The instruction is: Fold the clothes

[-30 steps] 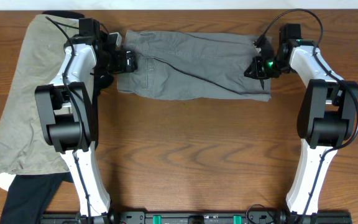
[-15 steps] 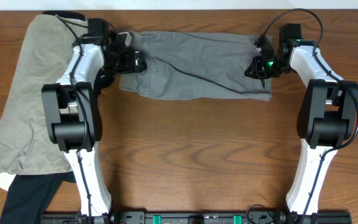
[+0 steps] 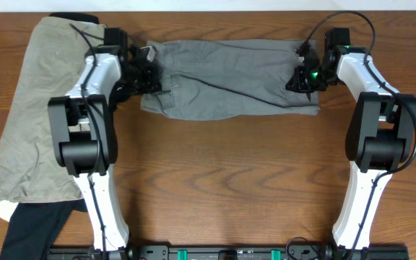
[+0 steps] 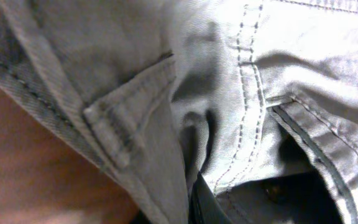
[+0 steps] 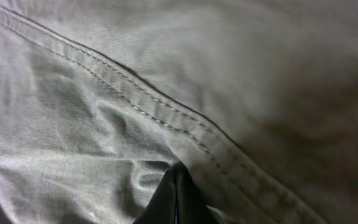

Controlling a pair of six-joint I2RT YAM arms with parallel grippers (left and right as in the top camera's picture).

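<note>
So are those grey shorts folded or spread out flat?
Looks folded over once: the shorts lie as a long strip, one layer's edge crossing another.

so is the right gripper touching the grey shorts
Touching. The right wrist view shows the right gripper pinched shut into the grey shorts, cloth puckering against its tips with no gap.

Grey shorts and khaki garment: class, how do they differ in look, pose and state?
The grey shorts are mid-grey; the khaki garment is paler beige. The shorts stretch sideways; the khaki garment runs lengthwise down the left. The left gripper and right gripper pinch the shorts' ends; nothing grips the khaki garment. Both lie wrinkled on the table.
</note>
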